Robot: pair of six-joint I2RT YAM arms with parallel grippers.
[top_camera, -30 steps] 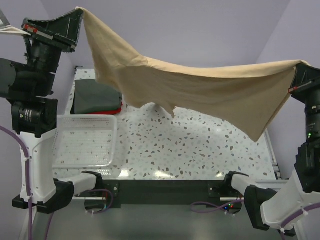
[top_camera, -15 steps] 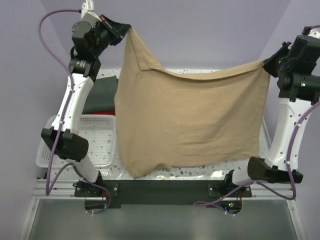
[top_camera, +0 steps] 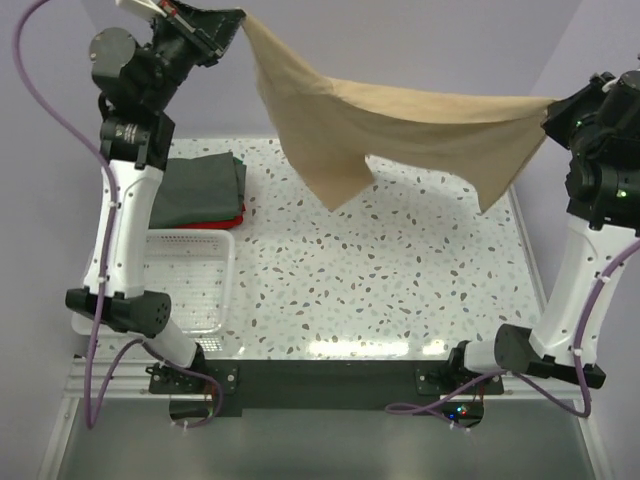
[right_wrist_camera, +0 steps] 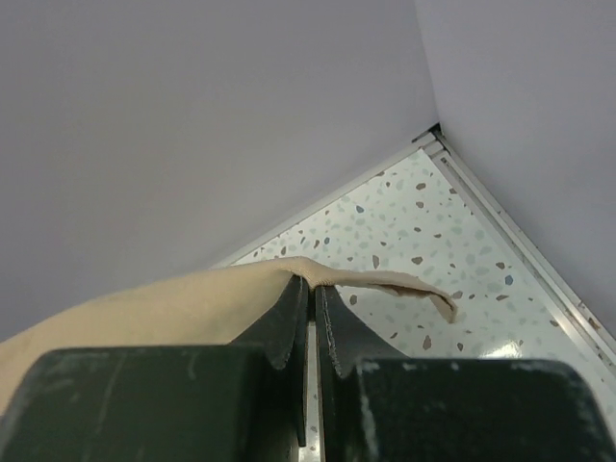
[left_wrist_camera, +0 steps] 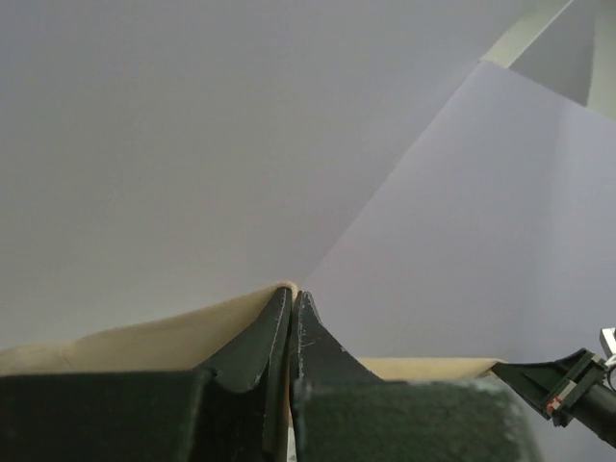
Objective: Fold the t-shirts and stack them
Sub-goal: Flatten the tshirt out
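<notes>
Tan t-shirt (top_camera: 400, 125): soft beige cloth held up in the air, stretched between the two grippers above the far half of the table. Its top edge sags a little between them. A loose fold hangs down left of centre, clear of the tabletop.
Left gripper (top_camera: 236, 22): raised high at the far left, jaws pressed together on one upper corner of the tan t-shirt. In the left wrist view the fingertips meet with beige cloth pinched between them.
Right gripper (top_camera: 548, 112): raised at the far right, lower than the left one, jaws clamped on the opposite corner of the tan t-shirt. The right wrist view shows a small tab of cloth sticking out past the fingertips.
Dark grey-green t-shirt (top_camera: 200, 185): folded flat on the table at the far left, beside the left arm.
Red t-shirt (top_camera: 226, 222): under the grey-green one, showing only as a thin edge along the near side of the pile.
White mesh basket (top_camera: 232, 285): on the table at the near left, just in front of the folded pile, partly hidden by the left arm.
Table (top_camera: 400, 290): white speckled top, with the shadow of the raised cloth on its far part.
</notes>
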